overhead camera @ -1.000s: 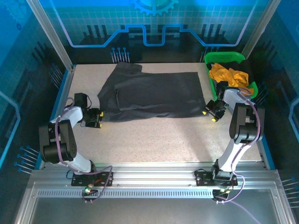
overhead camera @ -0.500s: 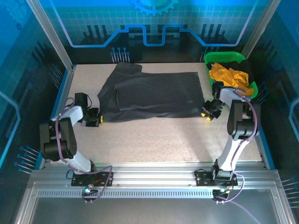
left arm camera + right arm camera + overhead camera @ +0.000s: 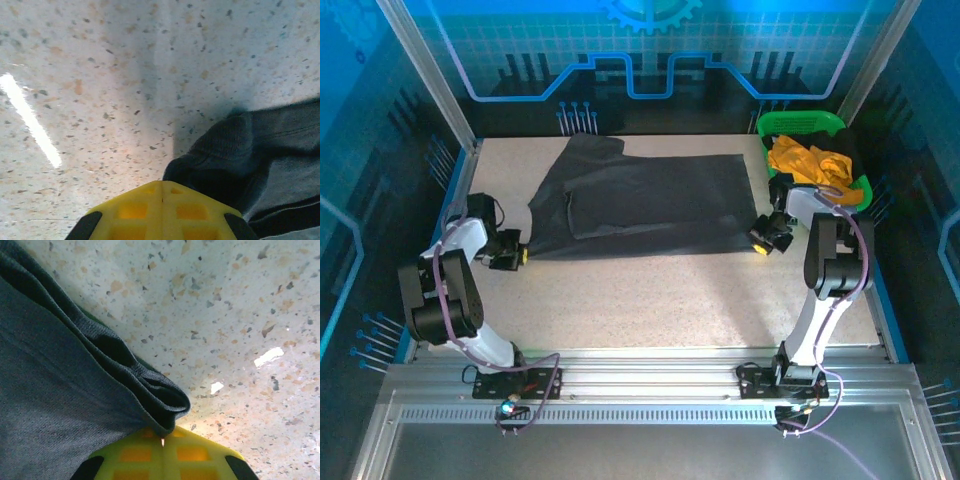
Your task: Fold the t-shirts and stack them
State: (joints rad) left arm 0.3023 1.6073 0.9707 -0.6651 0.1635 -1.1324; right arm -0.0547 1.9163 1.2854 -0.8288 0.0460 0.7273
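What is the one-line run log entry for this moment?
left gripper: shut on black t-shirt corner | right gripper: shut on black t-shirt corner | black t-shirt: spread on table

Charcoal t-shirt (image 3: 660, 200) (speckled table (image 3: 650, 290))

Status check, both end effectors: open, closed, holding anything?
Left end effector: closed, pinching the near-left corner of the black t-shirt.
Right end effector: closed, pinching its near-right corner.

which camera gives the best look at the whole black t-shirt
The top external view: the black t-shirt lies spread out there, with its whole outline and one sleeve visible. The left wrist view catches just one bunched corner of it up close, and the right wrist view a folded edge and corner.
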